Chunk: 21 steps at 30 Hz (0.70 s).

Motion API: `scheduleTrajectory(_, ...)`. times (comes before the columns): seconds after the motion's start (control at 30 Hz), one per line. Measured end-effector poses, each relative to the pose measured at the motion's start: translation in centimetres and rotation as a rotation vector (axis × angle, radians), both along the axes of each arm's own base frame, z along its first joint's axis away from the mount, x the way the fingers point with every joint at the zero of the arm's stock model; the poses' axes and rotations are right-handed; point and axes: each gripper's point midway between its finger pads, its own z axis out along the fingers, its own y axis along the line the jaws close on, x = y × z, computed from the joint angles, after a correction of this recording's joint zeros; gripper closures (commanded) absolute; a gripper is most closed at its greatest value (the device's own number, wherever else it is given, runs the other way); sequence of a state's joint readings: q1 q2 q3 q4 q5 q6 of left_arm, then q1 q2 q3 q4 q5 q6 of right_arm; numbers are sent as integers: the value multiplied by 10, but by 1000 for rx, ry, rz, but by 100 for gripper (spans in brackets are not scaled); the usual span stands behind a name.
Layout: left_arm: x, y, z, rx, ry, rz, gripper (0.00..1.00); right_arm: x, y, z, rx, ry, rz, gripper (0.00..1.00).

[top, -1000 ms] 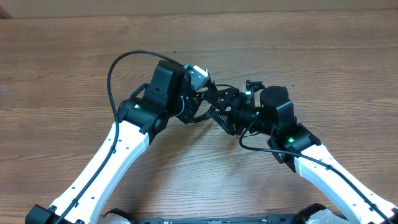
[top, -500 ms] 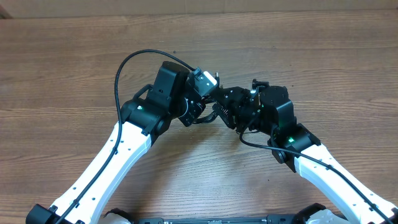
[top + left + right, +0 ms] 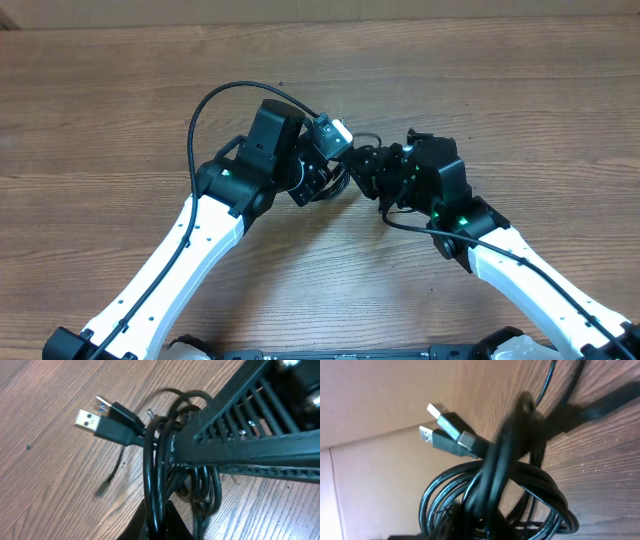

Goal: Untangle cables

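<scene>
Cables (image 3: 156, 475): one coiled black bundle between both grippers at mid-table (image 3: 120, 90), with three silver-tipped plugs (image 3: 100, 420) sticking out.
Left gripper (image 3: 159, 519): clamped tight on the bundle's strands.
Right gripper (image 3: 370, 172): pressed against the bundle; whether it grips is unclear.

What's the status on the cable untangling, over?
Left tool shut on cables, one tangled bundle. Right tool against the bundle, grip unclear. Nothing else in the way.
</scene>
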State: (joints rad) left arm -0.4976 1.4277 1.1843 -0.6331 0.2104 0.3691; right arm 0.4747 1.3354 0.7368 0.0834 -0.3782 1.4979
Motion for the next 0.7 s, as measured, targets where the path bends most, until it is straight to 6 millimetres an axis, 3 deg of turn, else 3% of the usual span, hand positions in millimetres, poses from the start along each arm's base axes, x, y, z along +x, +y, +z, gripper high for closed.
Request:
scheduleTrajectory(0.07,0,0,0,0,0,-1,96,1,1,1,4,-5,0,96)
scheduleTrajectory(0.4,4,5,-1,11,-2,47,96,2,4,4,21,-17,18,96)
scheduleTrajectory(0.7,14,21,-3,-25,52,297,96,0,15,18,22,-141,116,96)
